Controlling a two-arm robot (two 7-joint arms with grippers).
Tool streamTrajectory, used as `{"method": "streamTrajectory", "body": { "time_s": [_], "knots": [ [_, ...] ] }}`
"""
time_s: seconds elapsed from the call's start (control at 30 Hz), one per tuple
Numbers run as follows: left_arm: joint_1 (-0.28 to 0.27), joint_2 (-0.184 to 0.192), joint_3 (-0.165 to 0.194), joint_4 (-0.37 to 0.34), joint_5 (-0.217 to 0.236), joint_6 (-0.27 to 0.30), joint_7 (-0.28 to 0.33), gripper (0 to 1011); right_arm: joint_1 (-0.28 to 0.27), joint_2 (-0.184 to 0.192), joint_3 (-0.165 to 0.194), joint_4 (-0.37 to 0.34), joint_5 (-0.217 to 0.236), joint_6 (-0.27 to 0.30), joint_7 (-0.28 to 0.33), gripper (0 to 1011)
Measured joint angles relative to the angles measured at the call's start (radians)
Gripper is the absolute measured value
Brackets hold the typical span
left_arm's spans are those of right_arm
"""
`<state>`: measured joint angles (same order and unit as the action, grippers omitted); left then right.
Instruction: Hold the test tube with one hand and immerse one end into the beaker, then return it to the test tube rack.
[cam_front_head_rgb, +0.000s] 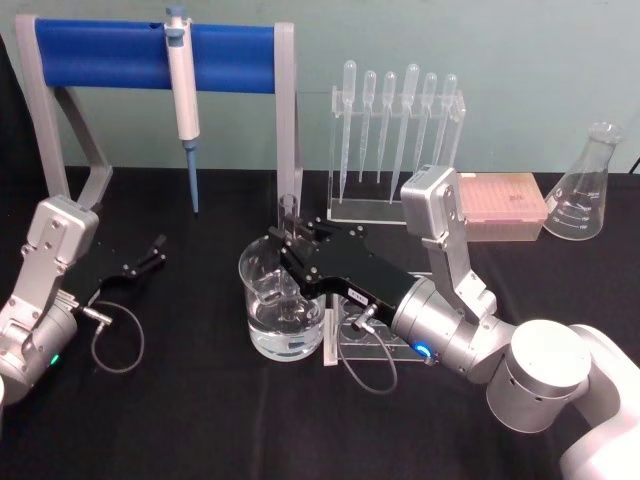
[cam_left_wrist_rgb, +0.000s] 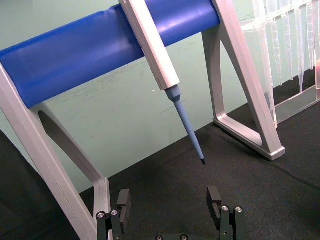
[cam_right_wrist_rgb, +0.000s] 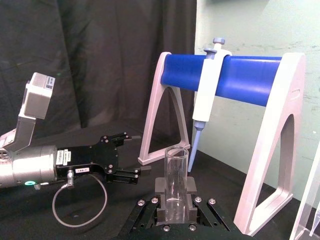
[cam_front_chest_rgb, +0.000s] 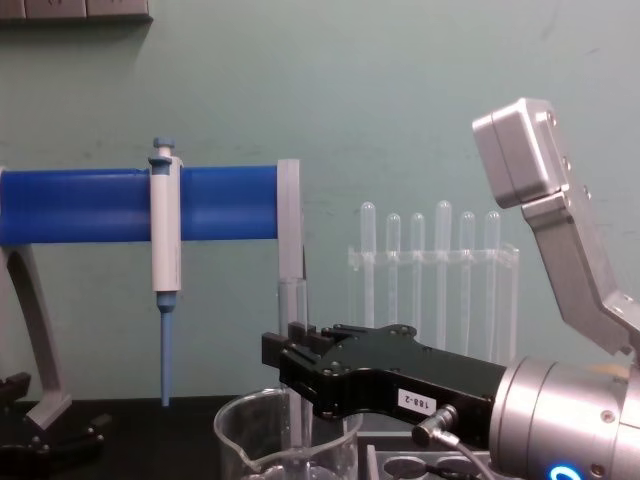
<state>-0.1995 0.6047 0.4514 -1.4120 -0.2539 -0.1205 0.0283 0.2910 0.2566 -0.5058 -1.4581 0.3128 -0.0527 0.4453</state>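
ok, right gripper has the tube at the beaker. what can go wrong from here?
1. The test tube in the right gripper stands right by the far rim of the beaker; a small drift could knock glass on glass.
2. It is smooth glass in a narrow pinch, so it might slip or tilt.
3. The test tube rack sits under the right wrist, so the return path looks tight.
The left gripper idles open at the left.

Lab bench before me — black tabletop (cam_front_head_rgb: 200, 420), pale green wall (cam_front_head_rgb: 500, 50) behind. Blue-barred stand (cam_front_head_rgb: 100, 55) with pipette (cam_front_head_rgb: 182, 90) hanging on it. Clear rack (cam_front_head_rgb: 365, 208) of plastic droppers (cam_front_head_rgb: 410, 110), glass flask (cam_front_head_rgb: 588, 190) with printed scale, box of tips (cam_front_head_rgb: 500, 205), beaker (cam_front_head_rgb: 275, 300) holding clear liquid — all lab ware.
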Motion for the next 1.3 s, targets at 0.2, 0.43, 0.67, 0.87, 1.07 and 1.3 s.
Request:
{"method": "streamTrajectory", "body": {
  "time_s": [0.2, 0.43, 0.67, 0.87, 1.07, 1.3],
  "knots": [
    [0.0, 0.0, 0.0, 0.0, 0.0, 0.0, 0.0, 1000, 0.0, 0.0, 0.0, 0.0, 0.0, 0.0, 0.0, 225],
    [0.0, 0.0, 0.0, 0.0, 0.0, 0.0, 0.0, 1000, 0.0, 0.0, 0.0, 0.0, 0.0, 0.0, 0.0, 225],
    [0.0, 0.0, 0.0, 0.0, 0.0, 0.0, 0.0, 1000, 0.0, 0.0, 0.0, 0.0, 0.0, 0.0, 0.0, 224],
    [0.0, 0.0, 0.0, 0.0, 0.0, 0.0, 0.0, 1000, 0.0, 0.0, 0.0, 0.0, 0.0, 0.0, 0.0, 224],
    [0.0, 0.0, 0.0, 0.0, 0.0, 0.0, 0.0, 1000, 0.0, 0.0, 0.0, 0.0, 0.0, 0.0, 0.0, 224],
    [0.0, 0.0, 0.0, 0.0, 0.0, 0.0, 0.0, 1000, 0.0, 0.0, 0.0, 0.0, 0.0, 0.0, 0.0, 224]
  ]
}}
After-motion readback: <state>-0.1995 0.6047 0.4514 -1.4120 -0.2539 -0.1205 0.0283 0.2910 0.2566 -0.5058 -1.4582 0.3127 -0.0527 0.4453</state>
